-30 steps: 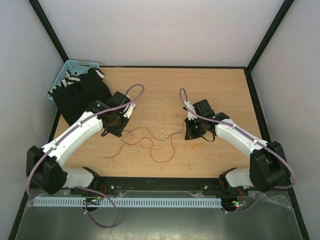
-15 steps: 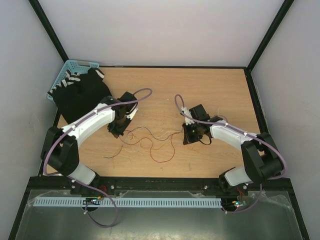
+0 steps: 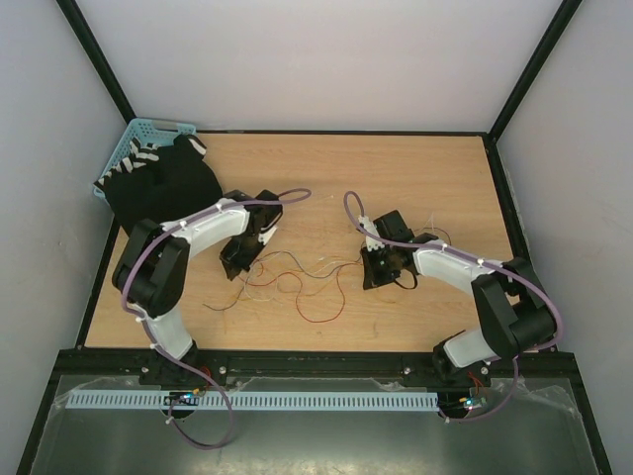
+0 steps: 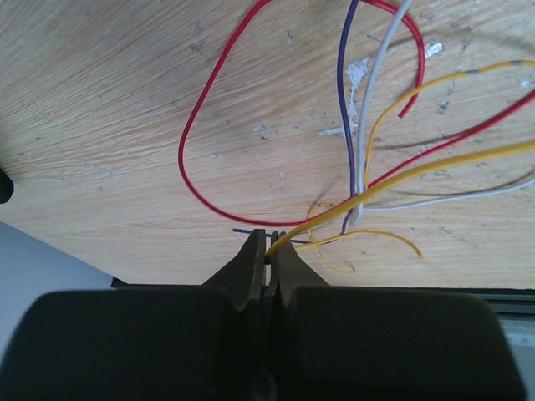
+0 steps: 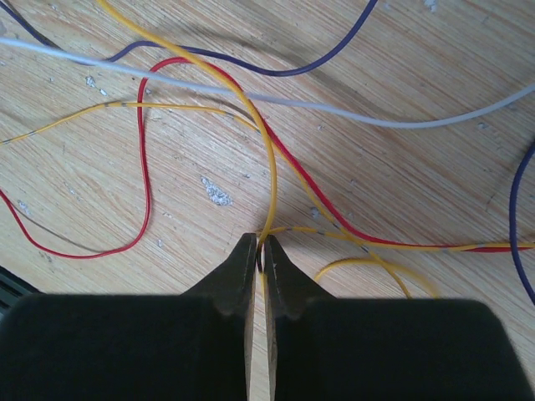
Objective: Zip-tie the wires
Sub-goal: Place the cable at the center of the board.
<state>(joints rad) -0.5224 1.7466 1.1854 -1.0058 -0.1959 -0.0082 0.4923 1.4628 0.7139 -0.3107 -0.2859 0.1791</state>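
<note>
Here, two sets of jaws each pinch one yellow wire (image 5: 272, 184).

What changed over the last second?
Left gripper came down toward the table; right gripper came down too. Each pinches a yellow strand of the wires, which barely shifted. Basket and black cloth stayed put.
</note>
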